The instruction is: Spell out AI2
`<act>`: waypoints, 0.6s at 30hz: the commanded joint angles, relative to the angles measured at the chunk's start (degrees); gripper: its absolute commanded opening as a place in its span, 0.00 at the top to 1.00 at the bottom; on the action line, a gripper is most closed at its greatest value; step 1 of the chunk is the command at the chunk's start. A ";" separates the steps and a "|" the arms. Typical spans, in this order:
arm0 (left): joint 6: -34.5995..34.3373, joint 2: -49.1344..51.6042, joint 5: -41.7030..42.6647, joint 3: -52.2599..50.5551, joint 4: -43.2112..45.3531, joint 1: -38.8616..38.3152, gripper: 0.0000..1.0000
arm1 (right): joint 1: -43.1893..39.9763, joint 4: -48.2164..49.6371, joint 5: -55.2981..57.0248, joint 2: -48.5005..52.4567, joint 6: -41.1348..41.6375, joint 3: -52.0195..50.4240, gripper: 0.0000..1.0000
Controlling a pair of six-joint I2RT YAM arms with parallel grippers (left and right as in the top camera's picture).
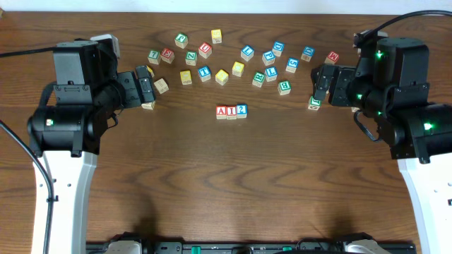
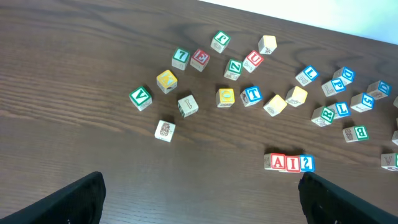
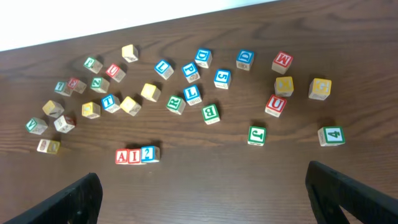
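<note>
1. Wide apart and empty, the left gripper [image 2: 202, 190] and right gripper [image 3: 202, 186] hold nothing.
2. Overhead, the AI2 row [image 1: 232, 111] lies at 4 o'clock from the left gripper and 8 o'clock from the right gripper, about equally near both.
3. Its long axis runs 9-to-3 with the blocks touching, so the spelling looks complete.

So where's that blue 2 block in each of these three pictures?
Overhead: the blue 2 block sits near the centre, slightly above the middle.
Left wrist: lower right, right end of its row.
Right wrist: lower left, right end of its row.
Shared landmark: the red A block at the other end of the same three-block row.
</note>
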 commanded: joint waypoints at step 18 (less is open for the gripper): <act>0.13 -0.15 -0.31 0.85 -0.15 0.24 0.02 | -0.20 -8.28 8.26 -0.37 -0.90 -0.07 0.01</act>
